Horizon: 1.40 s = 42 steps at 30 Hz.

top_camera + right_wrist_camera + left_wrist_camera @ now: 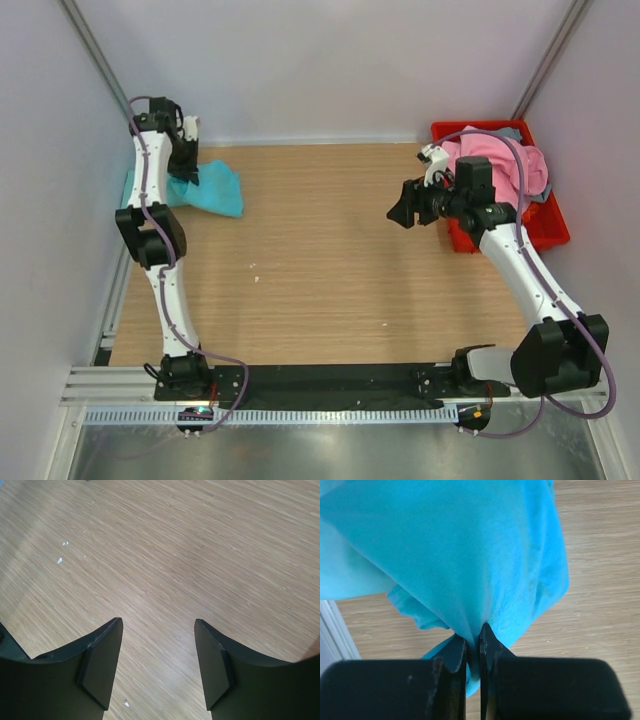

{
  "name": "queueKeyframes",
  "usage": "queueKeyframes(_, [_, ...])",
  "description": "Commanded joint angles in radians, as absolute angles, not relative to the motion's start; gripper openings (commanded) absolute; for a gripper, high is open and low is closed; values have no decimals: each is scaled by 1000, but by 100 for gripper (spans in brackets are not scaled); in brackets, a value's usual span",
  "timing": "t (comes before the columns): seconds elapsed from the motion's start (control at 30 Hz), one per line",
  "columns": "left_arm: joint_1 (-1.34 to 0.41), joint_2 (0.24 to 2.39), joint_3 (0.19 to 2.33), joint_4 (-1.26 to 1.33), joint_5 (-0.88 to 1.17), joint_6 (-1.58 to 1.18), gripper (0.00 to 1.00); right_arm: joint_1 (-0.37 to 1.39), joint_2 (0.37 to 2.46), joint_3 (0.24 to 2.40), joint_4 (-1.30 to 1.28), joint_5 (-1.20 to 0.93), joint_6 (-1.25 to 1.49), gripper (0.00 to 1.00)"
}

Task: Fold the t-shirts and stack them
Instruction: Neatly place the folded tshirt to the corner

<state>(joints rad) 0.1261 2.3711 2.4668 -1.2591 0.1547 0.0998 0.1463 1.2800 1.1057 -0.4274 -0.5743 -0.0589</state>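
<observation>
Blue t-shirt (212, 190) hangs bunched from the left pincer (473, 641), which is pressed tight on a fold of it. Most of the cloth spreads out past the pincer's tips, and some of it rests on the wooden table (320, 290). The right pincer (157, 625) is spread wide above the table. Behind that pincer, a pink t-shirt (492, 160) lies heaped in a red bin (548, 228). A bit of grey cloth (508, 131) peeks out at the bin's far edge.
</observation>
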Motion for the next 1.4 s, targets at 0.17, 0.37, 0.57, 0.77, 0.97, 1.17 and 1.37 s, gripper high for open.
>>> queueKeyframes(0.17, [147,2353,2565,-1210,23,169,0,130,1233,1072,-357,-597,-58,65])
queueKeyframes(0.37, [144,2355,2569,-1137,-87,219,0,117,1223,1060,-354,-601,-55,65])
queueKeyframes(0.57, [146,2356,2595,-1091,-161,247,0,100,1216,1045,-347,-606,-48,65])
queueKeyframes(0.77, [146,2353,2617,-1046,-216,265,0,87,1220,1039,-342,-618,-41,65])
queueKeyframes(0.97, [146,2330,2612,-1034,-233,273,0,83,1227,1040,-337,-623,-38,65])
queueKeyframes(1.17, [144,2316,2611,-1011,-282,322,0,80,1223,1035,-336,-624,-37,65])
queueKeyframes(1.37, [150,2303,2576,-970,-344,354,0,74,1223,1029,-330,-624,-37,65])
